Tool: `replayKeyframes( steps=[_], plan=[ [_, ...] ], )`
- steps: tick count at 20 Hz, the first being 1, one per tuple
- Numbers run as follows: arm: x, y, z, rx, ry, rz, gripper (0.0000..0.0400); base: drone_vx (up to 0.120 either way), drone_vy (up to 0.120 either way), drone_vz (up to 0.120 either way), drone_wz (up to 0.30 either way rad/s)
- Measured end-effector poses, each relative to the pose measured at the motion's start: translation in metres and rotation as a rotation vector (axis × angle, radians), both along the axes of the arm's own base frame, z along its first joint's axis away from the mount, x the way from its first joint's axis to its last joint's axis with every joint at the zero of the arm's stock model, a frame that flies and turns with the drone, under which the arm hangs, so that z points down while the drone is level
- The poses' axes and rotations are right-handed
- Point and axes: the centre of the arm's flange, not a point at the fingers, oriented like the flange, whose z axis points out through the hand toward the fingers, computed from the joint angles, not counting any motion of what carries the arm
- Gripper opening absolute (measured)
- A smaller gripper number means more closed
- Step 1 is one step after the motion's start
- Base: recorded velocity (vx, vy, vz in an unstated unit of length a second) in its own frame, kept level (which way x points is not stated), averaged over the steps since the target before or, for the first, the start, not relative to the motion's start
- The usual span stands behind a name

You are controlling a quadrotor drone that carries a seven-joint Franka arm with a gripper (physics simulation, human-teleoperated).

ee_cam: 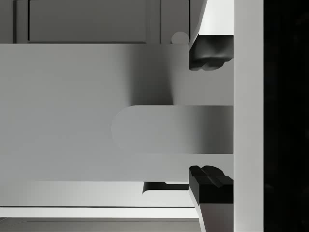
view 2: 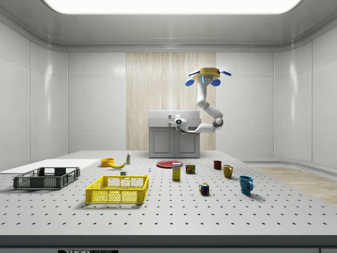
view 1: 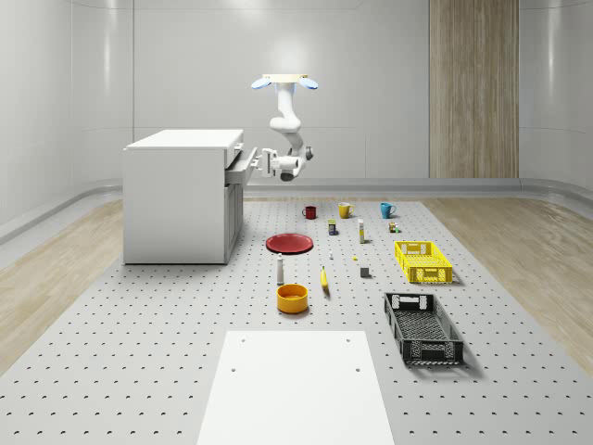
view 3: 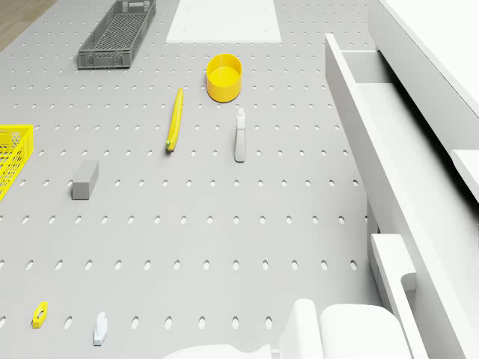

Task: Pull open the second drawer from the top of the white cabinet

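Drone [view 1: 285, 82] hovers in the air beside the cabinet [view 1: 181, 197], on the whole-scene view's right of it, above the pegboard floor [view 1: 139, 352] and clear of the cabinet top. That leaves the arm [view 1: 289, 130] room to hang down and bend back toward the drawer fronts

Gripper [view 1: 269, 163] is level with the upper drawers, pointing at the cabinet front. In the whole-scene view only one drawer stands out from the face; that one, the second drawer [view 1: 243, 170], is partly out, gripper right at its front edge

Wrist view: handle [ee_cam: 171, 129] lies between the two dark pads [ee_cam: 210, 52]. The fingers straddle it, one pad each side, with a gap visible on both sides. So they are parted around the handle, not pressing on it. Looks set up to hook it and pull straight out

Drone view: open drawer [view 3: 389, 142] shows as a long tray beside the floor, handle [view 3: 395, 284] near the wrist

Judgement: drawer partly open, pull not finished. Risk is the handle slipping free if the fingers do not close

Small items sit on the floor well apart from the work: plate [view 1: 289, 243], bowl [view 1: 292, 298], banana [view 1: 324, 279], crates [view 1: 423, 261]
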Motion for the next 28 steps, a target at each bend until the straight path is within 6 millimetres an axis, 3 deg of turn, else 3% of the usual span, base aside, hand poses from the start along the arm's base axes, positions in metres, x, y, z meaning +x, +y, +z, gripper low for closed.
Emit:
replayKeyframes(
  steps=[3,6,14,18,19,28],
  plan=[
    [0.000,0.003,0.000,0.000,0.000,0.000,0.0191,0.000,0.000,0.000,0.000],
    [0.000,0.004,0.000,-0.001,0.001,0.000,0.0149,0.000,0.000,0.000,0.000],
    [0.001,0.001,-0.003,-0.001,-0.018,0.001,0.0122,0.000,0.000,0.000,0.000],
    [0.000,-0.006,-0.002,-0.005,0.009,0.001,0.0129,0.000,0.000,0.000,0.000],
    [-0.002,-0.008,0.005,-0.018,0.048,0.002,0.0185,0.000,0.000,0.000,0.000],
    [-0.001,-0.025,0.001,-0.015,0.010,0.002,0.0145,0.000,0.000,0.000,0.000]
  ],
)
